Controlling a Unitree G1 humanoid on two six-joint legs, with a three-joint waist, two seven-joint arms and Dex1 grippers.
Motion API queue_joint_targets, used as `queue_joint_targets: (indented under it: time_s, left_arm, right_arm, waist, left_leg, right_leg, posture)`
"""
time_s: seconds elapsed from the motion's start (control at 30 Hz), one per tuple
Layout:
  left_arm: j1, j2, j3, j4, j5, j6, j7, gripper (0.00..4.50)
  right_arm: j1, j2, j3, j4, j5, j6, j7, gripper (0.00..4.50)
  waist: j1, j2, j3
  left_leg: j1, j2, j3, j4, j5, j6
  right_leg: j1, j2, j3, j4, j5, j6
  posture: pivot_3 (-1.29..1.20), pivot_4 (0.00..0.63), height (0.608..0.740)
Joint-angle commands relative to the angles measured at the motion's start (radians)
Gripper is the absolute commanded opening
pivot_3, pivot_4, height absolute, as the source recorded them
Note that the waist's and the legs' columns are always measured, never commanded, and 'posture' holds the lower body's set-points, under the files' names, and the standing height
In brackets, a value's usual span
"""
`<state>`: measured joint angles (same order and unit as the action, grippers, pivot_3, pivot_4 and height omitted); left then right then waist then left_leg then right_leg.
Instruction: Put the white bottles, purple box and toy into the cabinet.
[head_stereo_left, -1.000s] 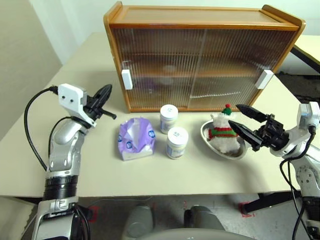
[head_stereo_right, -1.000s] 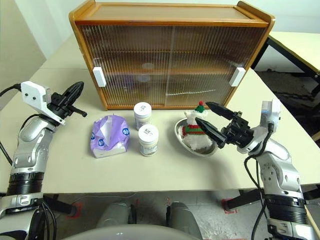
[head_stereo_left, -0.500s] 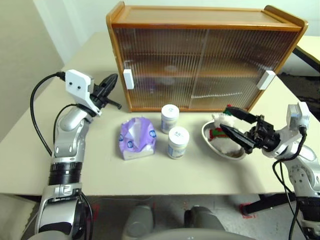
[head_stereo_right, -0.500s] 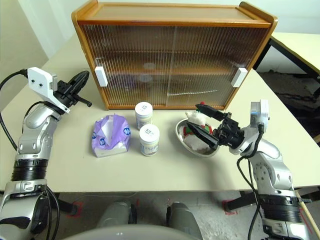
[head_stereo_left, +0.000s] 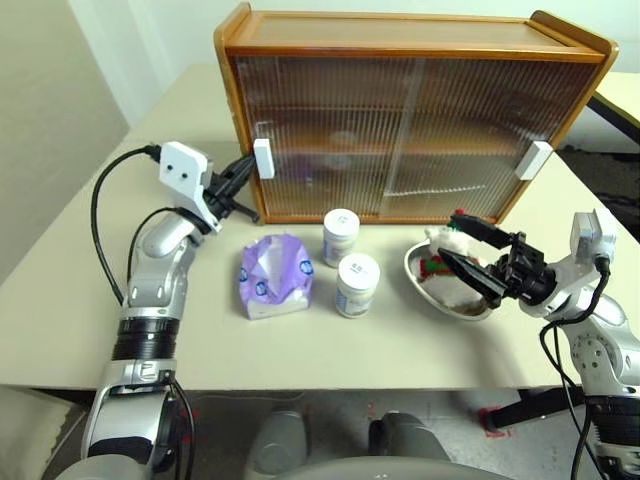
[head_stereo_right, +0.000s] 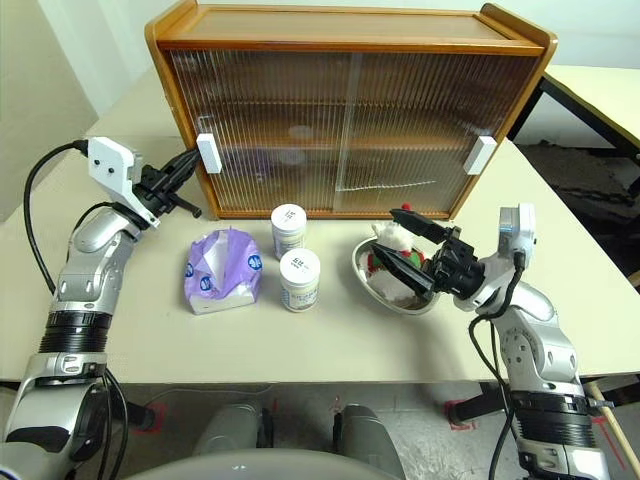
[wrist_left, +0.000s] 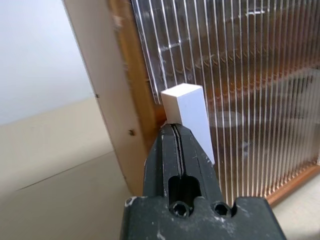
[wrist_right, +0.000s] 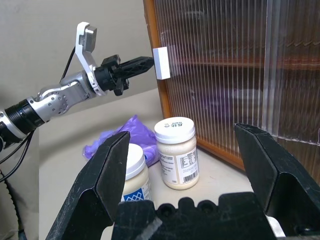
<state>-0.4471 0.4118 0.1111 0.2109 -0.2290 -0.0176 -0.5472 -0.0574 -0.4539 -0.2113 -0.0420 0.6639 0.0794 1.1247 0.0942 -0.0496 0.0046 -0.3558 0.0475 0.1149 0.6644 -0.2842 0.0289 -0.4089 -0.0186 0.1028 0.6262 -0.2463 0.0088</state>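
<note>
while my left gripper (head_stereo_left: 243, 172) has its fingers pressed together, the tip sits right at the white handle (head_stereo_left: 264, 158) on the left door of the cabinet (head_stereo_left: 400, 110). i think i should push that handle sideways, slow and flat, so the door slides open and does not jam. both doors look closed. the purple box (head_stereo_left: 272, 276), the two white bottles (head_stereo_left: 340, 235) (head_stereo_left: 355, 284) and the toy (head_stereo_left: 446, 262) in its bowl (head_stereo_left: 418, 281) wait on the table (head_stereo_left: 330, 345). my right gripper (head_stereo_left: 468, 254) holds its fingers spread wide above the toy. the bottle labels are too small to read.
</note>
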Motion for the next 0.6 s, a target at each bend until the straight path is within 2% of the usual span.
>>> queue_joint_targets:
  time_s: [0.03, 0.6]
  left_arm:
    - [-0.015, -0.008, -0.014, 0.009, 0.011, 0.004, -0.002, 0.03]
    - [-0.111, -0.056, -0.092, 0.109, 0.052, -0.025, -0.04, 0.03]
  right_arm:
    - [-0.007, 0.0, -0.012, 0.01, -0.001, -0.014, -0.004, 4.5]
    - [-0.012, 0.006, 0.01, -0.008, -0.009, -0.006, -0.022, 4.5]
  waist:
    - [0.0, 0.0, 0.0]
    - [-0.002, 0.0, 0.0]
  left_leg:
    - [0.0, 0.0, 0.0, 0.0, 0.0, 0.0]
    - [-0.001, -0.001, 0.0, 0.001, 0.003, 0.004]
  right_leg:
    - [0.0, 0.0, 0.0, 0.0, 0.0, 0.0]
    - [0.0, 0.0, 0.0, 0.0, 0.0, 0.0]
  posture:
    - [0.13, 0.0, 0.74]
    - [0.12, 0.0, 0.74]
